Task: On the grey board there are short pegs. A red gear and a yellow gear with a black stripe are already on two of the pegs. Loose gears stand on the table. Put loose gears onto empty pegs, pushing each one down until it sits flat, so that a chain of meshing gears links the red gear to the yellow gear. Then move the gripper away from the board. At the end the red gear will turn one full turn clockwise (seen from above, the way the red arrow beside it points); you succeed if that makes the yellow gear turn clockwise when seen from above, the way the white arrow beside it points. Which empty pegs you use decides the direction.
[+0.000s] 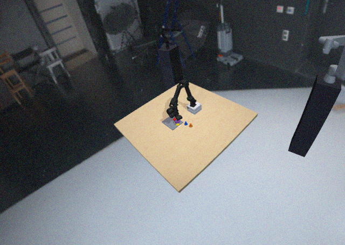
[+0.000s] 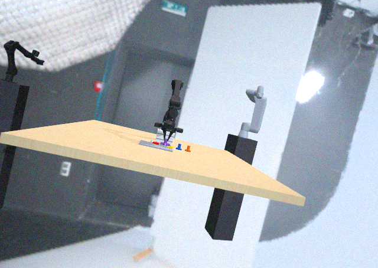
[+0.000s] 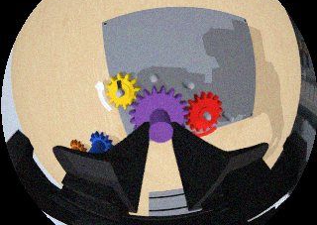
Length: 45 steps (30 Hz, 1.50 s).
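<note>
My gripper [image 3: 160,126] [image 2: 166,140] is shut on the handle of the large purple gear [image 3: 158,103] [image 2: 165,142]. The purple gear is over the edge of the grey board [image 3: 154,37] [image 1: 168,123], between the red gear [image 3: 204,111] [image 2: 155,143] and the yellow gear [image 3: 122,90] [image 2: 169,147], its rim close to both. Whether it sits flat cannot be told. Two empty pegs show in the wrist view, one peg [image 3: 155,78] nearer the yellow gear and one peg [image 3: 191,85] nearer the red. A blue gear [image 3: 100,143] [image 1: 185,123] and an orange gear [image 3: 77,146] [image 1: 191,125] stand on the table.
The white arrow [image 3: 102,96] lies beside the yellow gear, and the red arrow [image 3: 205,132] beside the red gear. The blue and orange gears are off the board's yellow-gear side. The arm's pale base block [image 1: 194,108] stands on the wooden table [image 1: 181,158] behind the board.
</note>
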Motion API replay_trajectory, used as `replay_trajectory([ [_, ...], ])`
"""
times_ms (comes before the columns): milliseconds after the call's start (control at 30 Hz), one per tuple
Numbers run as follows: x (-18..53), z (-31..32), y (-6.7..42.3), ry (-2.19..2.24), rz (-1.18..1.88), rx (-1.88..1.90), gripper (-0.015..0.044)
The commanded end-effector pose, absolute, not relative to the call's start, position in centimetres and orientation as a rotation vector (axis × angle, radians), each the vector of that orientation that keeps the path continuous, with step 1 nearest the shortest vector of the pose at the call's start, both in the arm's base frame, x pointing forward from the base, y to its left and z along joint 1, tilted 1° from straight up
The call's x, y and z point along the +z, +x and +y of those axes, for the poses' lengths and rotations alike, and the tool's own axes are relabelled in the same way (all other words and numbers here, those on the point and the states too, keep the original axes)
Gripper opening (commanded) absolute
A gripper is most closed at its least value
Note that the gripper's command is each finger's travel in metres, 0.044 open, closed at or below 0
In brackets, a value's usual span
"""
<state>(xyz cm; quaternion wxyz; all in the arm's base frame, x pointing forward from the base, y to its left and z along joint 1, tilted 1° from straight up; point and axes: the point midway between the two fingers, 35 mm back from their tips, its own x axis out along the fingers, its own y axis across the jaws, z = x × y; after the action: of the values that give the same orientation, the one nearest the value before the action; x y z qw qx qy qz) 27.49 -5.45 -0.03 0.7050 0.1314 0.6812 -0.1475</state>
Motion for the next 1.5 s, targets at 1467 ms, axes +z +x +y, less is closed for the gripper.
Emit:
replay_trajectory([
  [1467, -0.32, -5.38, 27.27, 0.286, 1.52, -0.322, 0.0],
])
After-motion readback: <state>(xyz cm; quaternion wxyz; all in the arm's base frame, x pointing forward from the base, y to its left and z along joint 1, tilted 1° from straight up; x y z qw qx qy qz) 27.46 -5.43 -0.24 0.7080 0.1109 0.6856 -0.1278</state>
